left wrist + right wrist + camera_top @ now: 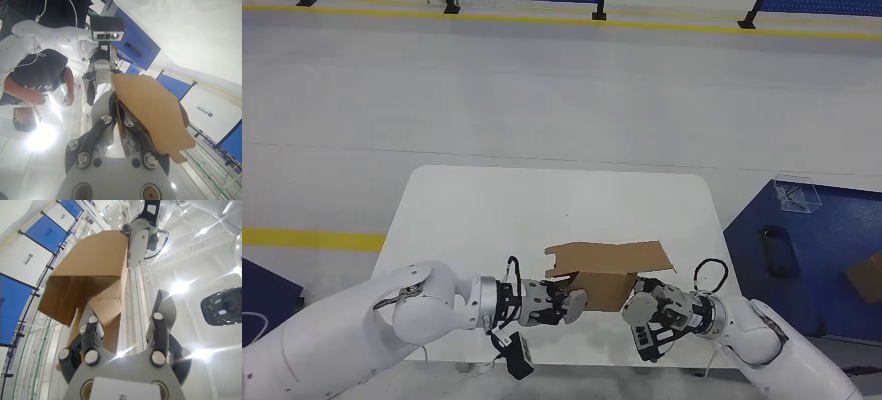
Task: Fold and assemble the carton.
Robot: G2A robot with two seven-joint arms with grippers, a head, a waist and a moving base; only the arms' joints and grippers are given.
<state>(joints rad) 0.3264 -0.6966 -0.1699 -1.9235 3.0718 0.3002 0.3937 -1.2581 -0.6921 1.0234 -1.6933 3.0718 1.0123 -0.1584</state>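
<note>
Top view shows you the carton (604, 280), half opened, at the near edge of the white worktop (492, 220), between the left hand (572, 300) on its left and the right hand (637, 312) on its right. Left wrist view shows you the left hand (115, 103) pinching a wall of the carton (151, 109) between its fingers (103, 106). Right wrist view shows you the right hand (124, 303) spread, one finger against the carton (90, 262), the other clear of it.

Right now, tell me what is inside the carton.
The right wrist view looks into the open carton: bare walls and an inner flap, nothing loose. Whatever lies deeper in is hidden behind that flap.
</note>
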